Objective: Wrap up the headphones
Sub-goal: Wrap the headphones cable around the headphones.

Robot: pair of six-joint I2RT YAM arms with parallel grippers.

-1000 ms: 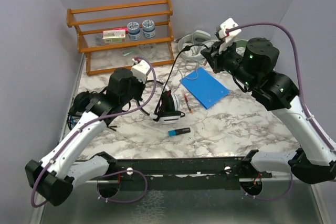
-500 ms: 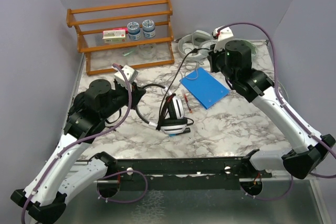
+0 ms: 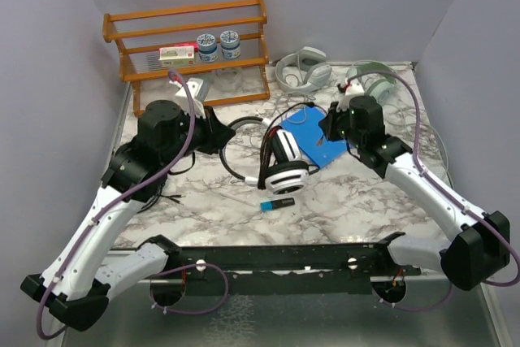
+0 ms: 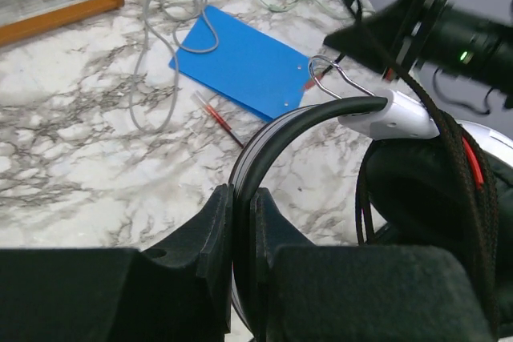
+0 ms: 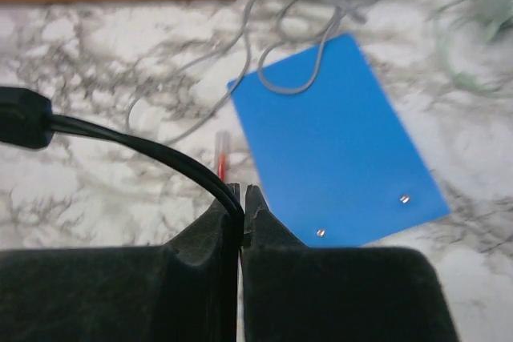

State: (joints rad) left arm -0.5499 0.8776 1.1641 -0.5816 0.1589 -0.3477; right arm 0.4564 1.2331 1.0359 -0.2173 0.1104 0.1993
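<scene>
The left claw (image 4: 243, 214) is closed narrow on the black headband (image 4: 280, 130) of the white-and-black headphones (image 3: 284, 166), the band pinched edge-on between its two fingers. From that grip the band arches away ahead of the claw and to its right, ending in a white hinge piece, with a dark ear cup filling the space just right of the fingers. The top view puts both cups well above the marble bench (image 3: 366, 193), between the two arms. The right claw (image 5: 241, 198) is shut tight on the thin black cable (image 5: 136, 140) of the same pair; the cable runs out of its fingertips up and to the left, to a thicker black piece at the frame edge. Beyond this claw and slightly right lies a blue sheet (image 5: 337, 142), flat on the bench, and a red pen (image 5: 222, 162) lies just ahead of the fingertips, beside the sheet's left edge. A loose grey cable (image 5: 298, 82) curls over the sheet's far end. Farther off sit pale grey headphones (image 3: 302, 67) and a wooden rack (image 3: 187, 12).
</scene>
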